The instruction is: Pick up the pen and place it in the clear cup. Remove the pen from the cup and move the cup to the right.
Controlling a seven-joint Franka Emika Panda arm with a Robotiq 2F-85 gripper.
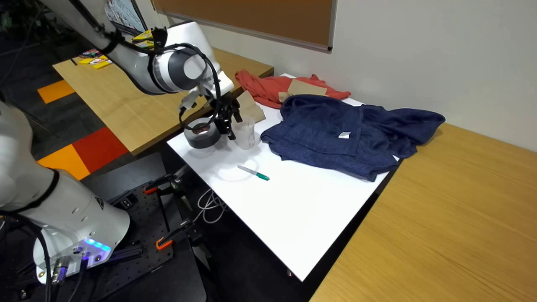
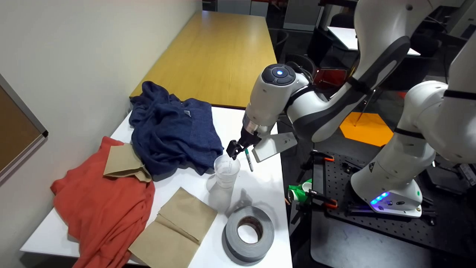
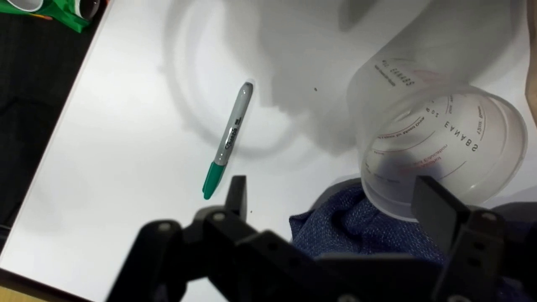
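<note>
We see the hand (image 3: 335, 201) with its two fingers (image 3: 436, 205) spread wide apart. It hangs over the white surface (image 1: 302, 218), close to the clear cup (image 2: 226, 173). In the wrist view one finger covers a little bit of the cup, but we cannot tell if they touch. The cup stands up straight, with its round mouth at the top and red and black writing on its side. We find the pen (image 3: 228, 138) lying flat on the surface, near the cup but apart from it. It is grey with a green cap, and in the wrist view the green end is nearer the hand. In both exterior views a big blue cloth (image 1: 323, 134) lies just beside the cup. In an exterior view a grey roll of tape (image 2: 250, 252) sits on the other side of the cup, near some brown paper (image 2: 178, 230). Past that is a red cloth (image 2: 108, 208), with more brown paper (image 2: 122, 160) on top of it
</note>
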